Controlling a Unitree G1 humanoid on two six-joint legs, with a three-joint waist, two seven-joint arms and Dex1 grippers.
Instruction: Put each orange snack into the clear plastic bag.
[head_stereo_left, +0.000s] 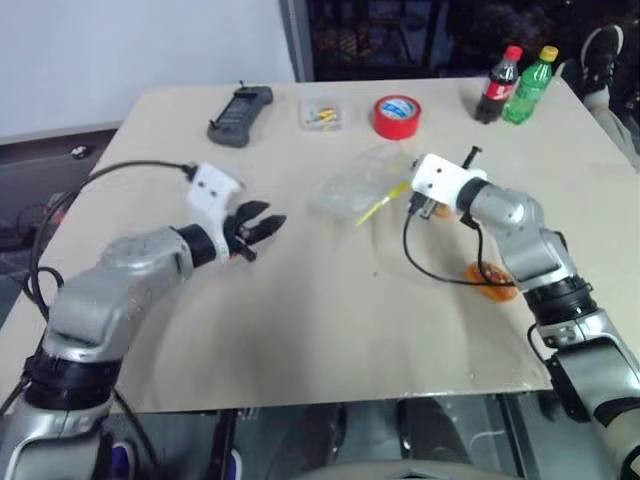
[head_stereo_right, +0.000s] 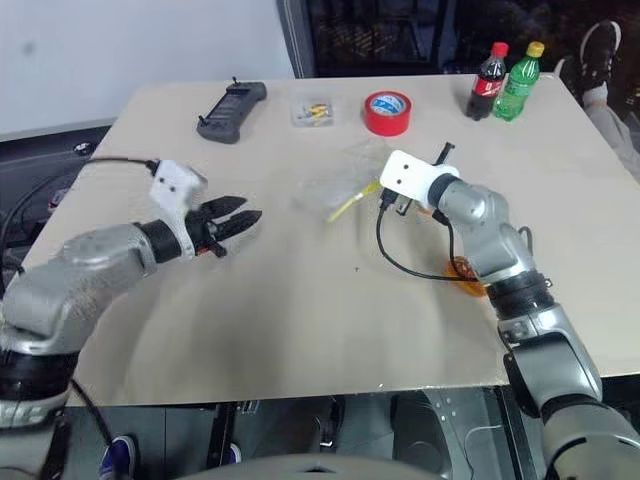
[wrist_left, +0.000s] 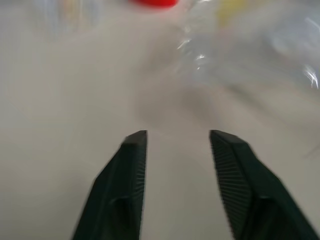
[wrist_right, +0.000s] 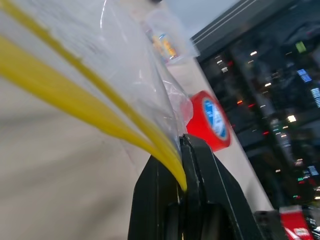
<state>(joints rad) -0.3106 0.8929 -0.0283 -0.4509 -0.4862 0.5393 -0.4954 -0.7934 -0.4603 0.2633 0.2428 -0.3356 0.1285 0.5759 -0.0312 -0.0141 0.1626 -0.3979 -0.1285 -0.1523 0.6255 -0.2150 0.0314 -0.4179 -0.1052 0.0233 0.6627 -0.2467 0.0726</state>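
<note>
Your right hand is clenched on the bag's yellow seal strip at the very edge, so the thin, slick, wrinkly film could slip out if you lift fast or tug sideways, and w/ one lip pinched the mouth may stay collapsed. Your left hand hangs released over the surface, fingers apart w/ ribbed black pads, gripping nothing. One snack, a small rounded orange piece, lies under your right forearm near the cable, which could drag or nudge it; bag sits mid-surface near the red tape roll.
</note>
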